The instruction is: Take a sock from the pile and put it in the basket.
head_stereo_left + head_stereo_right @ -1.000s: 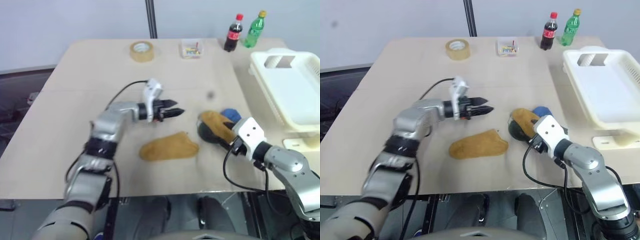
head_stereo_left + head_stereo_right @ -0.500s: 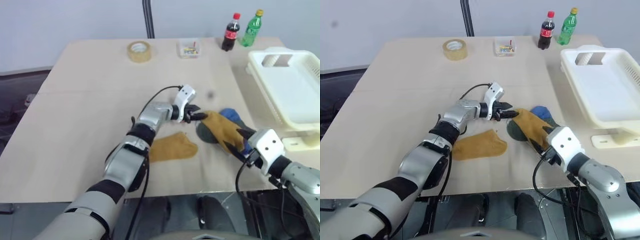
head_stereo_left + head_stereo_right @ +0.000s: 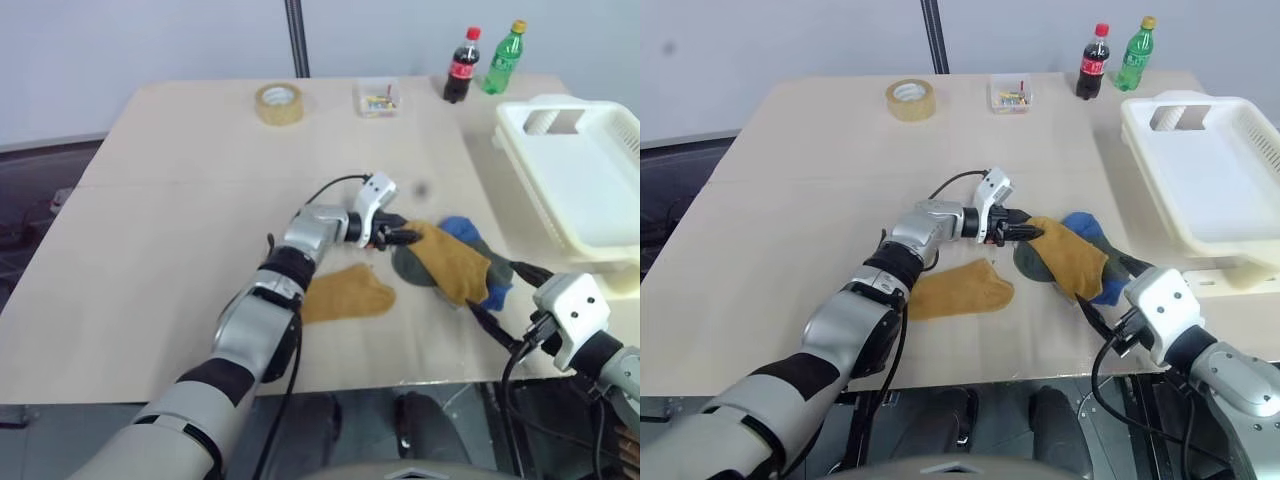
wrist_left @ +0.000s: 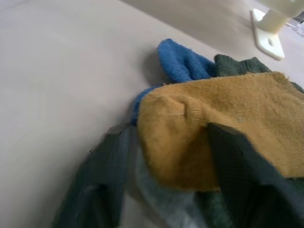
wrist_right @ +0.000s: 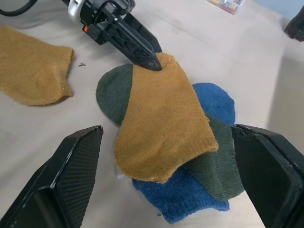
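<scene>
The left gripper (image 3: 1032, 233) is right at the edge of the pile (image 3: 1072, 258), its black fingers (image 5: 137, 45) closing on the near end of the top yellow sock (image 5: 161, 116). From the left wrist, one finger lies on top of the yellow fabric and the other beside and below it, so the jaws are half open and closing on that sock's edge. The sock lies draped across the heap, with a dark green sock (image 5: 111, 92) showing under it on one side and a blue sock (image 5: 213, 102) poking out on the other.

The right gripper (image 3: 505, 300) sits on the near side of the pile, apart from it, with its two fingers spread wide and nothing between them; its wrist view looks over the whole heap between those spread fingers.

A second yellow sock (image 3: 955, 290) lies flat on the tan surface (image 3: 790, 200), just beside the left arm and a little apart from the pile.

The white basket (image 3: 1205, 170) stands at the right edge of the surface, well apart from the pile. Along the far edge are a roll of tape (image 3: 910, 99), a small clear box (image 3: 1010, 94), a cola bottle (image 3: 1093, 62) and a green bottle (image 3: 1137, 54).
</scene>
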You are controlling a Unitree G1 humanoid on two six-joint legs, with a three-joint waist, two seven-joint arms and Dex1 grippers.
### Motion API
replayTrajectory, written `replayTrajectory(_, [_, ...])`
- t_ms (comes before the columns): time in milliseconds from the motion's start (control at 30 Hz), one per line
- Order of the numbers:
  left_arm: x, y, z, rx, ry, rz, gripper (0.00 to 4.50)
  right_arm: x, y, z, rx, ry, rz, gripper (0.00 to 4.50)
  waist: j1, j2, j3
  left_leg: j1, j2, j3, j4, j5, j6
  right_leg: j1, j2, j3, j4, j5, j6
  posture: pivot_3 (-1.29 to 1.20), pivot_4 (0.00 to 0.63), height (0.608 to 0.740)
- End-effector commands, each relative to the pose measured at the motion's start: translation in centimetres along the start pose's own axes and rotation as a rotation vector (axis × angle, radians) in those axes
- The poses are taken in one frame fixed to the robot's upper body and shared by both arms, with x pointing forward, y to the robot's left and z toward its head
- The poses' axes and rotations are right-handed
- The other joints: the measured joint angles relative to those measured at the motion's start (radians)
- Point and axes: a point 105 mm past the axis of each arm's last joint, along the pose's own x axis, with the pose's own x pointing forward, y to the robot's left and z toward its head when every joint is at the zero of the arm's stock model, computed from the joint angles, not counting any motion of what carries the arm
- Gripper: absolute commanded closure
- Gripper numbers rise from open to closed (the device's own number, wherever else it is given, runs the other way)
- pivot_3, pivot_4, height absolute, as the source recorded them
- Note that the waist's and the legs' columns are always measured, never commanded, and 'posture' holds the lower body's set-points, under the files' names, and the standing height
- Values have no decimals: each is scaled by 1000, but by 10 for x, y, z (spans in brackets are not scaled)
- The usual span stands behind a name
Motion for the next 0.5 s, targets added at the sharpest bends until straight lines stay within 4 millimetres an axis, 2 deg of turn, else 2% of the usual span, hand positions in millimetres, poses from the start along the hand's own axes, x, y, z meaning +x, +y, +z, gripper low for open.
replayTrajectory(33, [0, -1, 18, 37, -41, -5, 3851, -6, -3, 14, -58, -51, -35, 0, -1, 0, 0, 0, 0, 0, 0, 0, 0, 0, 0, 0, 0, 0, 0, 0, 150, 740])
replayTrajectory(67, [-1, -1, 19, 36, -51, -4, 4363, -6, -3, 14, -58, -51, -37, 0, 0, 0, 0, 0, 0, 0, 0, 0, 0, 0, 0, 0, 0, 0, 0, 0, 150, 740])
replayTrajectory(100, [-2, 0, 21, 33, -61, 0, 4470, -6, -4, 14, -59, -52, -37, 0, 0, 0, 0, 0, 0, 0, 0, 0, 0, 0, 0, 0, 0, 0, 0, 0, 150, 740])
replayTrajectory(400, [-27, 3, 35, -74, -154, 6, 4470, 2, -1, 16, -62, -72, -5, 0, -3, 0, 0, 0, 0, 0, 0, 0, 0, 0, 0, 0, 1, 0, 0, 0, 150, 740])
replayTrajectory(500, [-49, 5, 35, -160, -192, 42, 4470, 8, 2, 17, -67, -79, 31, 0, -4, 0, 0, 1, 1, 0, 0, 0, 0, 0, 0, 0, 1, 0, 0, 0, 150, 740])
